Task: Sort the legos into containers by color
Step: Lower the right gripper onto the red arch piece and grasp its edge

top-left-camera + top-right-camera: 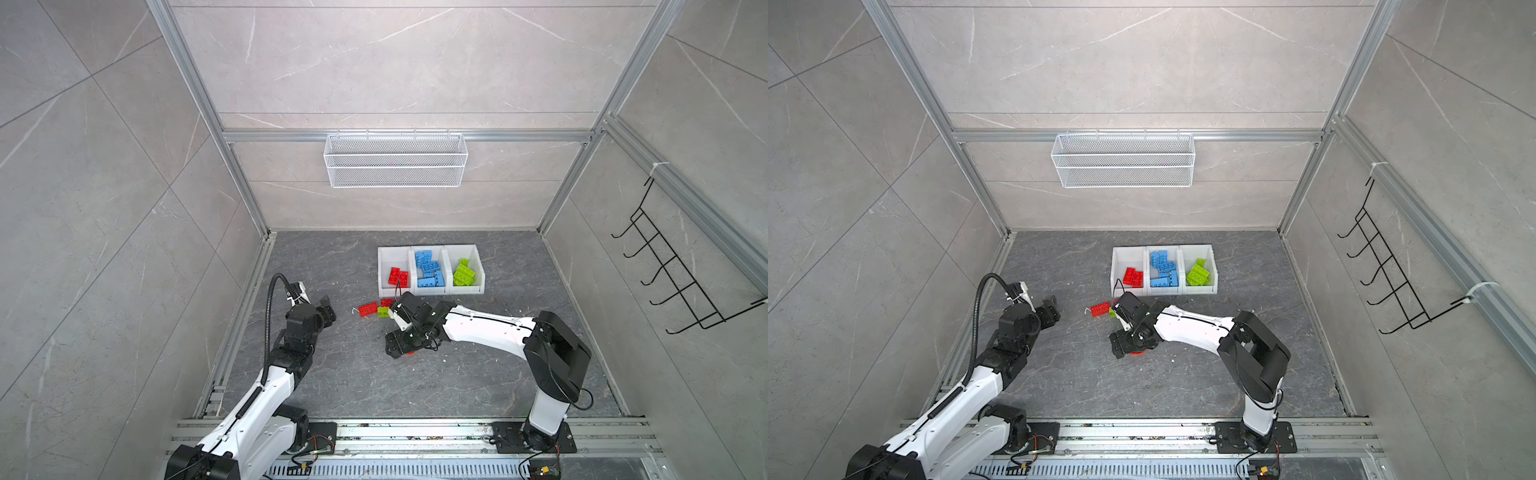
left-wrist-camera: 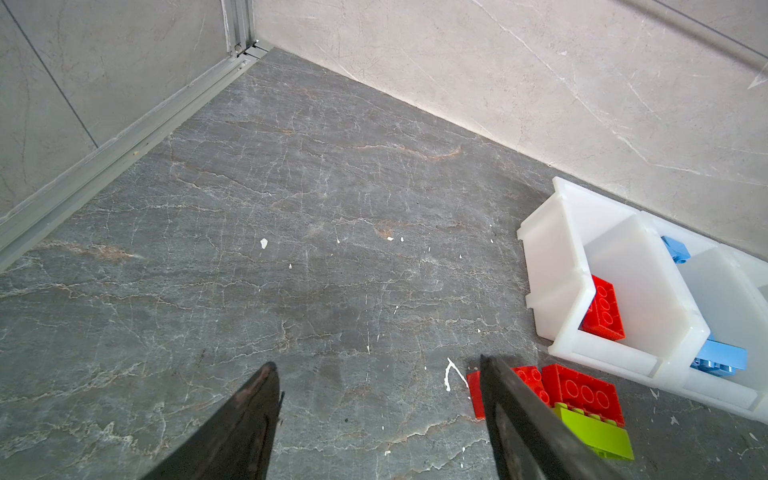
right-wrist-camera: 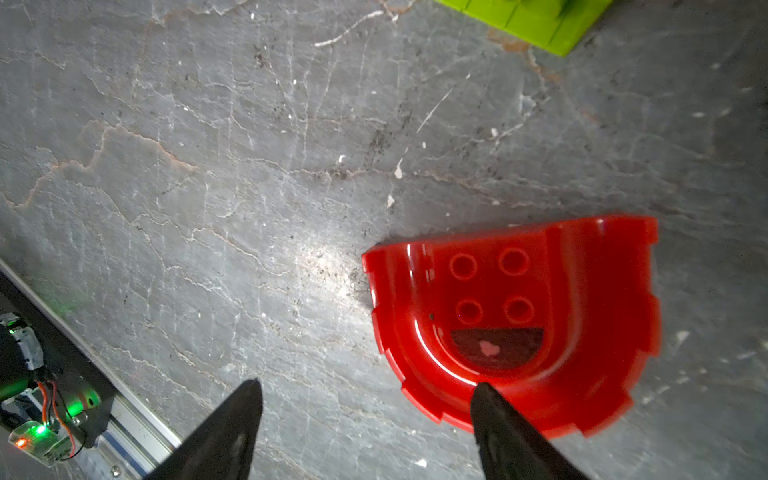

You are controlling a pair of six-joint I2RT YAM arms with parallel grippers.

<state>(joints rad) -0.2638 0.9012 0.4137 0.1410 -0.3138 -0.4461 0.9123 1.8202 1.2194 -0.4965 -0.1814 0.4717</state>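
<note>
We see the containers (image 1: 430, 291) holding sorted legos (image 1: 430, 270): red, blue and lime, one colour per bin. Just in front of their red bin, loose red bricks (image 1: 368, 308) and a lime brick (image 1: 383, 311) lie on the counter (image 1: 332, 382). Farther out from the containers' front, the right claw (image 3: 368, 384) stands open, one finger over the red arch piece (image 3: 590, 316), which it is not gripping. The left claw (image 2: 376, 361), off the containers' front-left, is likewise spread and empty.

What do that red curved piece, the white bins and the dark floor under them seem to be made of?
The red arch piece looks like hard plastic, glossy: bright highlights, moulded studs. The white bins are probably plastic too, smooth, with faintly translucent walls. The dark surface is grey stone or a stone-look sheet, matt and veined; the look cannot settle which.
</note>
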